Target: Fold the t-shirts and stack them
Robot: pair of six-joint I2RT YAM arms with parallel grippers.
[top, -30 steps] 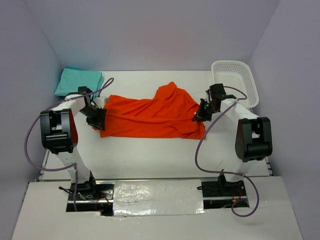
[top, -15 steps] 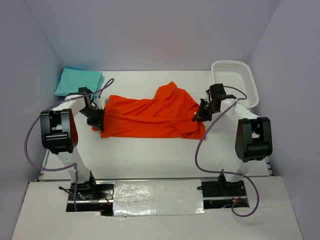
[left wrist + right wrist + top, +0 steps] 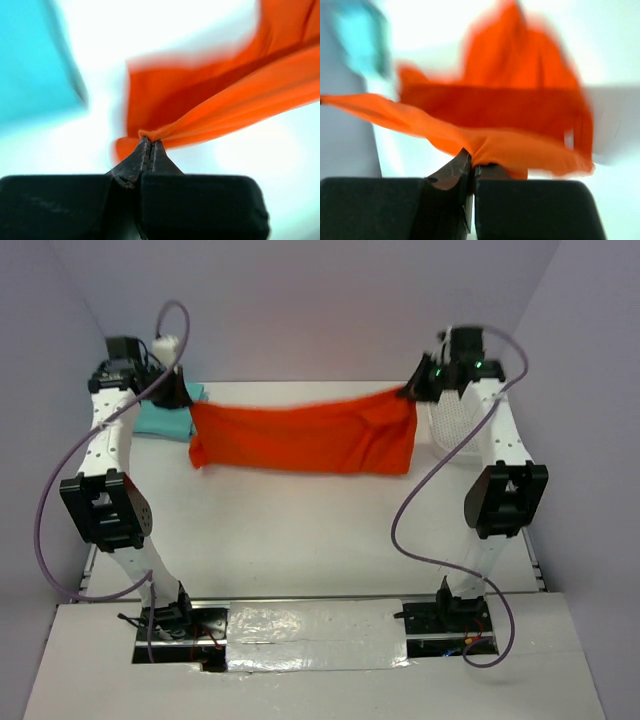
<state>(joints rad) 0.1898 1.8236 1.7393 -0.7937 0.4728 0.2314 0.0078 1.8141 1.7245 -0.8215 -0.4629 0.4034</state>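
The orange t-shirt (image 3: 305,437) hangs stretched in the air between both raised arms, its lower edge above the table. My left gripper (image 3: 186,398) is shut on its left top corner; the wrist view shows the cloth (image 3: 210,107) pinched at the tips (image 3: 150,142). At the right top corner my right gripper (image 3: 414,390) is shut on the fabric (image 3: 520,115), bunched at the tips (image 3: 472,159). A folded teal t-shirt (image 3: 165,420) lies at the back left, partly behind the left arm and the orange cloth. It shows blurred in the left wrist view (image 3: 35,60).
A white mesh basket (image 3: 450,415) stands at the back right, mostly hidden behind the right arm. Purple cables loop from both arms. Walls close the table at the back and both sides.
Both arms have risen from the table and lifted the orange t-shirt, which now hangs spread out. The left gripper closed on the shirt's left corner during this time.
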